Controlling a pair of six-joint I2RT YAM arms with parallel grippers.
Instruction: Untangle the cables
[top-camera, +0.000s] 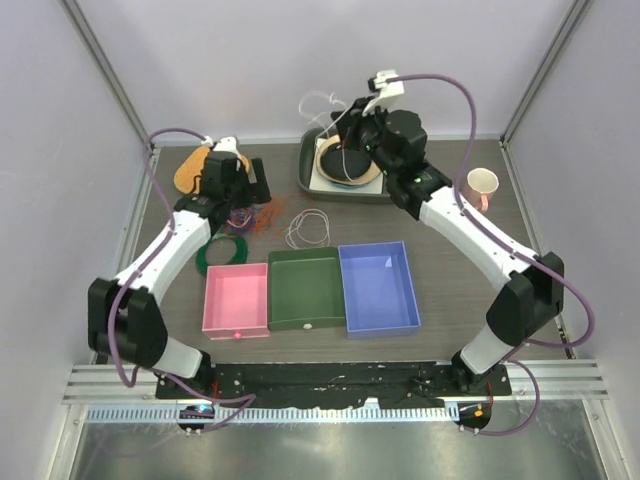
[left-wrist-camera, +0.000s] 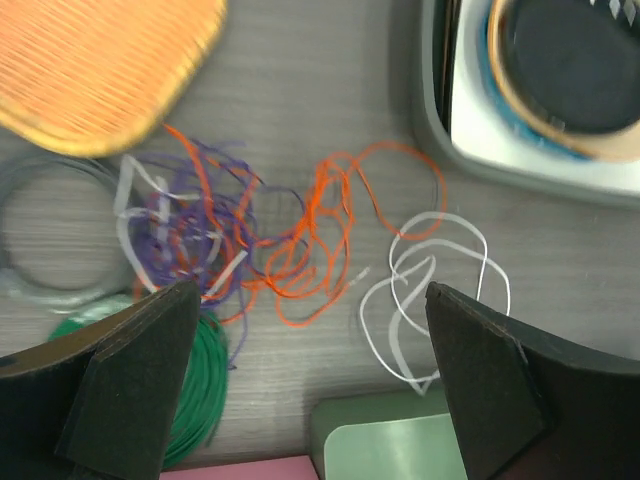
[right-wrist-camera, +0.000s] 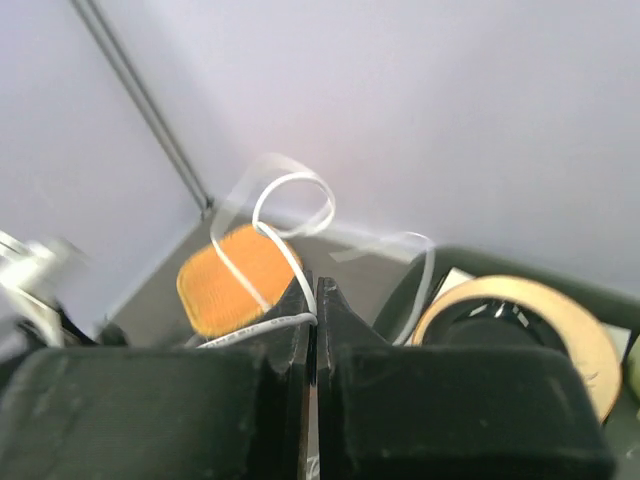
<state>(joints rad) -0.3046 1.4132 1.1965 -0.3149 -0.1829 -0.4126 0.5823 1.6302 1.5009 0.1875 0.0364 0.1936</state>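
Overhead, the left gripper (top-camera: 252, 200) hovers at the left-centre of the frame over the cables (top-camera: 250, 214). The right gripper (top-camera: 345, 122) sits high at the upper centre, above a grey tray (top-camera: 306, 165).

Left wrist view: the left gripper's fingers (left-wrist-camera: 130, 380) are spread wide, one at each lower corner, touching nothing. Between and beyond them the cables lie on the table (left-wrist-camera: 300, 80) as a loose snarl. A purple cable (left-wrist-camera: 190, 225) sits at centre-left, with an orange cable (left-wrist-camera: 320, 235) woven through it and reaching toward the centre. A white cable (left-wrist-camera: 435, 275) lies in open loops at centre-right, meeting the edge of the orange loop. A green coiled ring (left-wrist-camera: 195, 390) lies at the lower left, partly behind one finger. An orange woven pad (left-wrist-camera: 100, 60) fills the upper left, and a green bin (left-wrist-camera: 390, 445) shows at the bottom edge. A pale hoop (left-wrist-camera: 40, 235) at the far left is blurred, possibly a clear ring.

Right wrist view: the right gripper's fingers (right-wrist-camera: 285, 350) are pressed together, pinching a white strand (right-wrist-camera: 290, 200) that curls upward in a loop, clear of the table. A tan ring (right-wrist-camera: 510, 290) lies at the lower right.

Overhead again, a pink bin (top-camera: 237, 298), the green bin and a blue bin (top-camera: 378, 288) stand in a row at the lower centre, with a mug (top-camera: 482, 185) at the right
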